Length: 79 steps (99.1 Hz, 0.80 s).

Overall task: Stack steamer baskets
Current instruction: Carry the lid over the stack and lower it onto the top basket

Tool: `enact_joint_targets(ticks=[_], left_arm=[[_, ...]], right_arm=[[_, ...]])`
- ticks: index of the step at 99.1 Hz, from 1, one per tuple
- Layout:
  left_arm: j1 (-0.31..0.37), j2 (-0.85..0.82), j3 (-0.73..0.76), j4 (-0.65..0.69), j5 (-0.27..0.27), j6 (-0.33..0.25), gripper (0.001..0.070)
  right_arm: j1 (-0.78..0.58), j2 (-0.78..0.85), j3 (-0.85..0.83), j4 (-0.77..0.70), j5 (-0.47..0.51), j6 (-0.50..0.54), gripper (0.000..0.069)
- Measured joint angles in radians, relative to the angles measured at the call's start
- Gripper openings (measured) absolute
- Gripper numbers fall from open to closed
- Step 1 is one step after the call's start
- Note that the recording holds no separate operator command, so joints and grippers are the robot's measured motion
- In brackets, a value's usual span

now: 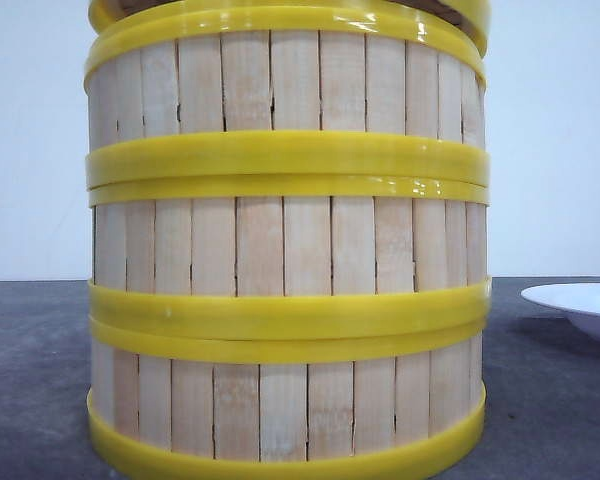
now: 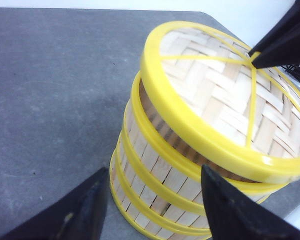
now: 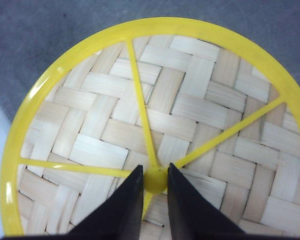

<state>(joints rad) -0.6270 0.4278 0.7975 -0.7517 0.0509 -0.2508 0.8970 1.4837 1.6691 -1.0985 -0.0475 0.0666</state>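
Three baskets stand stacked in one column on the grey table, filling the middle of the front view; their yellow rims meet in bands between the slatted walls. A white plate lies on the table to the right of the stack, apart from it.

On top of the stack sits the woven lid, its yellow rim tilted and shifted a little off the top basket's rim, as the left wrist view shows. Yellow spokes run from the rim to a small yellow knob at the hub.

The right gripper is over the lid, its two black fingers set narrowly on either side of the knob, touching it and pinching it between them. In the left wrist view a black finger comes down onto that same hub.

The left gripper hangs beside the stack, above the table, its jaws spread wide. The lower baskets' walls show in the gap between its fingers, but neither finger clearly touches them.
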Motion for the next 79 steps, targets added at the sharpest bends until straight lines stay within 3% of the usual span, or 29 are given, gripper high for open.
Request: enact_joint_targets(ticks=[79], left_arm=[[0.000, 0.000, 0.000, 0.000, 0.000, 0.000, 0.0347]], right_arm=[[0.019, 0.063, 0.003, -0.002, 0.023, -0.015, 0.0054]])
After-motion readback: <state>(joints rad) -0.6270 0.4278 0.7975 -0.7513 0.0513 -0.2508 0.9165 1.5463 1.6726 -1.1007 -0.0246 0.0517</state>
